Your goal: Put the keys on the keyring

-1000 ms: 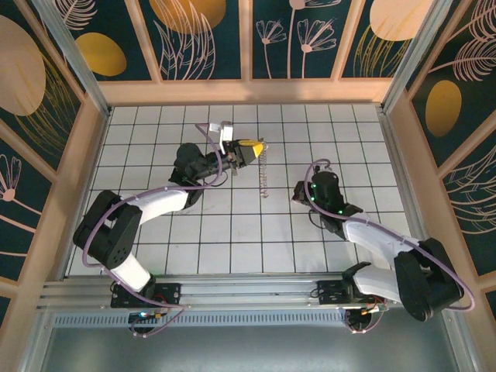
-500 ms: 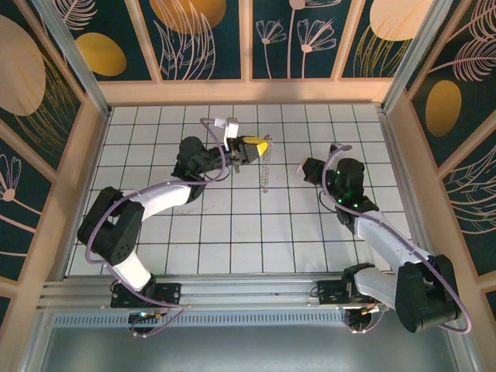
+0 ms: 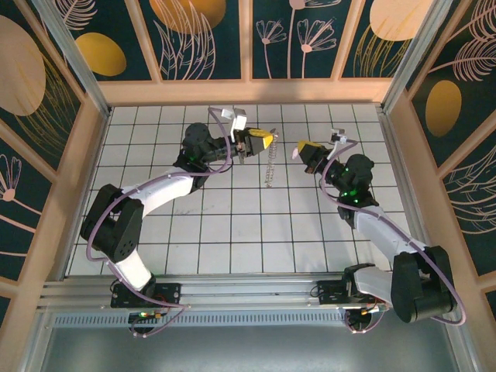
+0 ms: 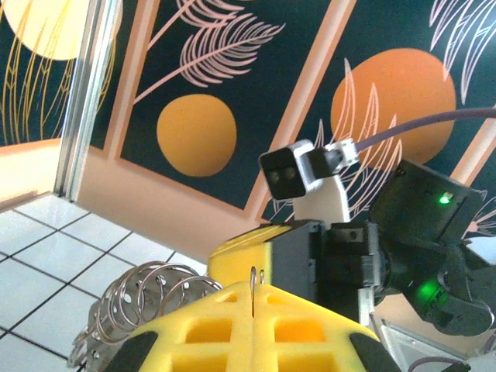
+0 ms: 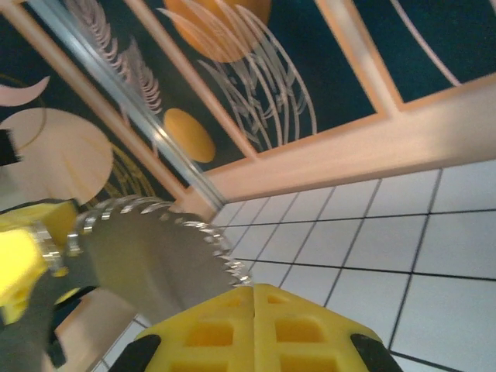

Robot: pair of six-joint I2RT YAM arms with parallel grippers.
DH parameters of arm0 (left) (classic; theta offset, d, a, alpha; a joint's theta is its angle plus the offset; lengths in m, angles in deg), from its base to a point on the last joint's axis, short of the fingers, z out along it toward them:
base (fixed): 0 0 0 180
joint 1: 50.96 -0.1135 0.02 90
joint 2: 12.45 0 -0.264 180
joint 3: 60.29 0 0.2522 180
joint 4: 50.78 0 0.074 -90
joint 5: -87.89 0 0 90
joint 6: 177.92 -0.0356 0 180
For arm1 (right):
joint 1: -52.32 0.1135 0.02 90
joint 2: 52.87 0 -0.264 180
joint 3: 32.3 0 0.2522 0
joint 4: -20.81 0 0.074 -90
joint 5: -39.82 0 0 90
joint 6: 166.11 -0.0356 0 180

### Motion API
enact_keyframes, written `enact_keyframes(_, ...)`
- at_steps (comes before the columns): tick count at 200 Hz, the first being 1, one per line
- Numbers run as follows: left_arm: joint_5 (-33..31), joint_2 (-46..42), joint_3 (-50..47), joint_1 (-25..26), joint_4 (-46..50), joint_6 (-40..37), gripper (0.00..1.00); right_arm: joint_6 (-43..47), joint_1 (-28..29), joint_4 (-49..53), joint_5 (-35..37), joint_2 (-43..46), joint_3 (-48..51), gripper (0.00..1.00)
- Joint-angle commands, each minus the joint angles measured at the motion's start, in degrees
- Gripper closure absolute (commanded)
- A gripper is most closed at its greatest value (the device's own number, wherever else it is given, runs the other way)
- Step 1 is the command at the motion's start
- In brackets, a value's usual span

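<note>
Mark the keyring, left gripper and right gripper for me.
keyring [image 3: 270, 167], top external view, middle of the hanging coil.
left gripper [image 3: 265, 141], top external view, midway between its shut yellow fingertips.
right gripper [image 3: 304, 149], top external view, midway between its shut yellow fingertips.

Pale beige-grey coiled-wire keyring, hanging in the air

It dangles as a loose, spring-like string of silvery loops from the closed yellow tips of the left gripper, with a thin wire end pinched in the seam between them. The coils fan out to one side, fringed along the edge. Its lower end seems to hang just above the white tiles, though from overhead contact cannot be told.
</note>
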Motion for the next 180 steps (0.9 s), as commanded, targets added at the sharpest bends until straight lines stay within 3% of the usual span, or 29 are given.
enact_keyframes(1, -1.1, 0.1, 2.8, -0.2, 4.7, -4.3, 1.00, 2.1, -0.3, -9.1, -6.3, 0.3, -2.0, 1.00)
enact_keyframes(61, -1.7, 0.1, 5.4, 0.2, 12.1, -7.2, 1.00, 2.0, -0.2, -14.5, -13.1, 0.5, -2.6, 1.00)
enact_keyframes(180, 0.1, 1.4, 7.8, 1.7, 16.6, -9.5, 1.00, 5.4, 4.0, -12.4, -10.4, -1.4, -4.9, 1.00)
